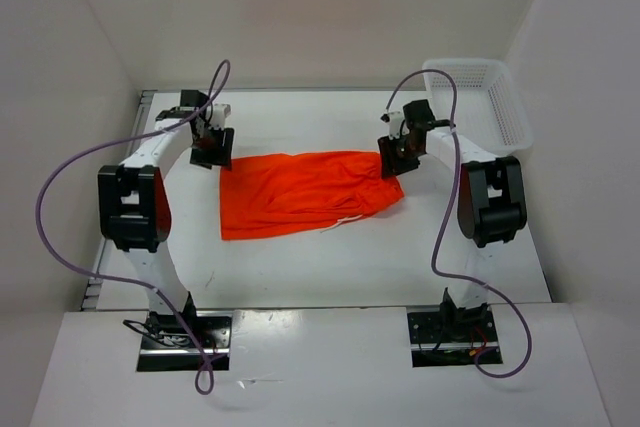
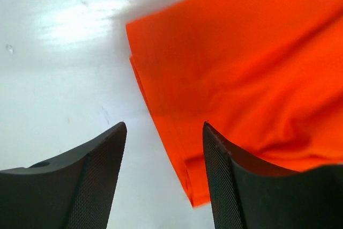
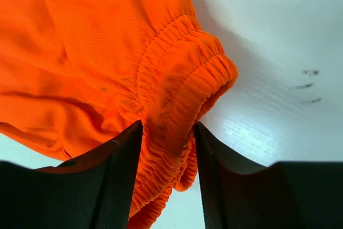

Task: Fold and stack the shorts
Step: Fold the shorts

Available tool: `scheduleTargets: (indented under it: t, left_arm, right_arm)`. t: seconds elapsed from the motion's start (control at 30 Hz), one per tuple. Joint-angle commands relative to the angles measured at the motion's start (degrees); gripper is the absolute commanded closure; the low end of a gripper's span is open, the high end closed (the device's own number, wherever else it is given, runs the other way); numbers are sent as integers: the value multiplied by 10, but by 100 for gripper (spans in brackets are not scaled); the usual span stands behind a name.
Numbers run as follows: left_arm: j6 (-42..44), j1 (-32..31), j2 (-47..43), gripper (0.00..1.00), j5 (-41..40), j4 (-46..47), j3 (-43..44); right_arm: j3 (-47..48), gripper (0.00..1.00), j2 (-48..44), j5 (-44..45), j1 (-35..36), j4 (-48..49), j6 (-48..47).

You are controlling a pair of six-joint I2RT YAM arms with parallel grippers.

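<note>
The bright orange shorts (image 1: 300, 192) lie spread on the white table, waistband to the right, with the thin white drawstring (image 1: 349, 219) at their near edge. My left gripper (image 1: 212, 149) hovers at the shorts' far left corner. In the left wrist view it (image 2: 163, 128) is open, and the hem corner of the shorts (image 2: 236, 68) lies between the fingers, close to the right one. My right gripper (image 1: 398, 155) is at the far right end. In the right wrist view it (image 3: 167, 128) is partly open at the bunched elastic waistband of the shorts (image 3: 177, 84).
A white mesh basket (image 1: 482, 97) stands at the far right corner, just beyond the right arm. White walls enclose the table (image 1: 330, 267) on three sides. Purple cables loop off both arms.
</note>
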Motion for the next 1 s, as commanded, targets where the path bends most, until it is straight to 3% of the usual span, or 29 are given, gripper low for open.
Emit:
scheduleTargets:
  t: [0.0, 0.17, 0.5, 0.67, 0.83, 0.97]
  left_arm:
    - [2, 3, -107, 33, 45, -36, -35]
    - [2, -23, -113, 37, 64, -67, -149]
    - [2, -35, -83, 37, 69, -31, -167]
    - [2, -41, -67, 49, 64, -31, -173]
    - [2, -41, -41, 67, 94, -42, -173]
    - [2, -41, -41, 82, 89, -59, -168]
  right_arm:
    - [-34, 49, -65, -6, -1, 4, -5]
    - [-79, 40, -79, -6, -6, -1, -6]
    - [-86, 34, -61, 17, -13, 9, 6]
    - [-103, 31, -55, 17, -13, 15, -1]
    - [-103, 24, -33, 23, -13, 20, -6]
    - [-103, 24, -22, 16, -13, 25, -6]
